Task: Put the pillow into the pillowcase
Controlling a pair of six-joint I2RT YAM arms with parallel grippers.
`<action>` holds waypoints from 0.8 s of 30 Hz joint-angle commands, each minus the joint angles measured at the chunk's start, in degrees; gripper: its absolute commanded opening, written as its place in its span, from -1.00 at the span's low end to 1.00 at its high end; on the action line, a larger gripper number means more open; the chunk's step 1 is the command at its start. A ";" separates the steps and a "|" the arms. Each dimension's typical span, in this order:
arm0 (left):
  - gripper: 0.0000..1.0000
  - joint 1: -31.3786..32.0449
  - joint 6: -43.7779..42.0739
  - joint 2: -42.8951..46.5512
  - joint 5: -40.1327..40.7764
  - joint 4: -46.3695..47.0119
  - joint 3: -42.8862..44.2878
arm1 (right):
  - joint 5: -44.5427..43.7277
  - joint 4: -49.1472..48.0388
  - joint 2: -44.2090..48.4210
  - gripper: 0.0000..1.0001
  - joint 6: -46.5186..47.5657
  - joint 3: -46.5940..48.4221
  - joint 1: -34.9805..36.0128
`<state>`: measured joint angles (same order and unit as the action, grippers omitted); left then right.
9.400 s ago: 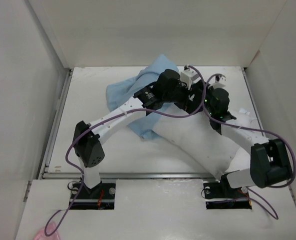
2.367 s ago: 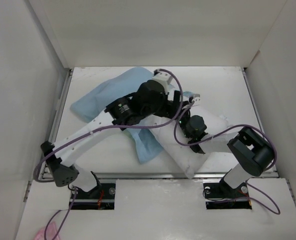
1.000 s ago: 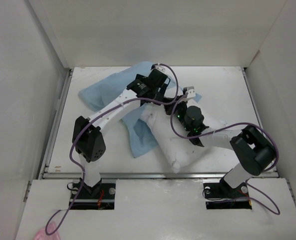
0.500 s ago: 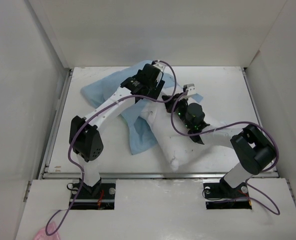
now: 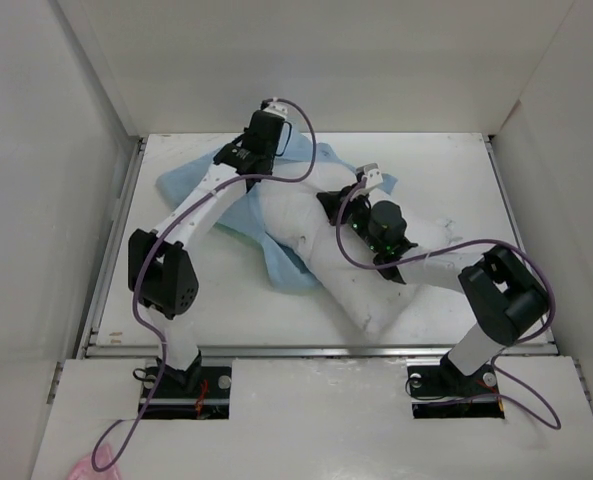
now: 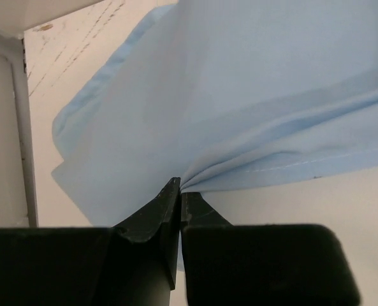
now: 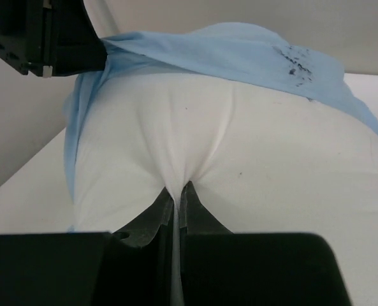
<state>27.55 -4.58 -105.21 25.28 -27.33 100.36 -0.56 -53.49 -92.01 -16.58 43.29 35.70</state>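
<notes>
Pillow (image 5: 301,225) lies diagonally, its far end under the pillowcase (image 5: 191,190) toward the left fingers (image 6: 169,204), its near end behind the right fingers (image 7: 163,207). Left fingers are clamped on pillowcase cloth, right fingers are pinching pillow fabric.

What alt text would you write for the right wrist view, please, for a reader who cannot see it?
The right gripper is shut on a pinched fold of the white pillow, seen close up. The light blue pillowcase drapes over the pillow's far end.
</notes>
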 commanded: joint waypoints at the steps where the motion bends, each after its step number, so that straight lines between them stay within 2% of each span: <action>1: -1.00 4.43 0.01 7.63 -3.03 5.35 1.34 | 3.37 -2.66 -1.77 -1.00 1.64 4.08 -0.28; 4: -1.00 8.64 0.01 14.14 -10.76 11.31 -4.36 | 5.11 -2.67 -4.23 -1.00 1.64 7.32 -0.28; 8: -1.00 11.55 5.71 19.24 -16.29 15.11 -10.96 | 3.73 -3.72 -6.60 -1.00 1.64 9.88 0.77; 10: -1.00 12.34 6.51 21.09 -23.58 15.72 -12.81 | 0.31 -6.34 -7.31 -1.00 -1.78 9.89 1.38; 13: -1.00 15.16 11.16 21.80 -28.60 16.35 -16.32 | -8.47 -16.62 -10.11 -1.00 -7.74 9.89 1.91; 14: -1.00 16.64 11.87 22.41 -29.84 17.30 -17.38 | -15.46 -17.51 -10.64 -1.00 -9.51 10.84 2.61; 16: -1.00 17.71 14.15 23.11 -32.47 17.83 -19.93 | -22.87 -20.84 -11.35 -1.00 -12.24 12.78 3.14; 18: -1.00 18.33 15.91 23.12 -33.10 18.98 -21.77 | -25.10 -23.57 -11.35 -1.00 -13.83 13.49 3.14; 21: -1.00 18.33 18.46 23.65 -34.42 20.13 -24.68 | -30.09 -25.08 -6.62 -1.00 -13.83 13.49 3.84; 24: -1.00 18.85 20.13 23.65 -41.08 22.93 -26.00 | -31.35 -29.46 -4.15 -1.00 -13.83 10.68 3.85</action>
<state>43.29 10.11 -84.55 -1.26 -10.22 74.96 -23.16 -63.86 -102.06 -26.72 51.55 39.48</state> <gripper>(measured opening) 0.007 0.051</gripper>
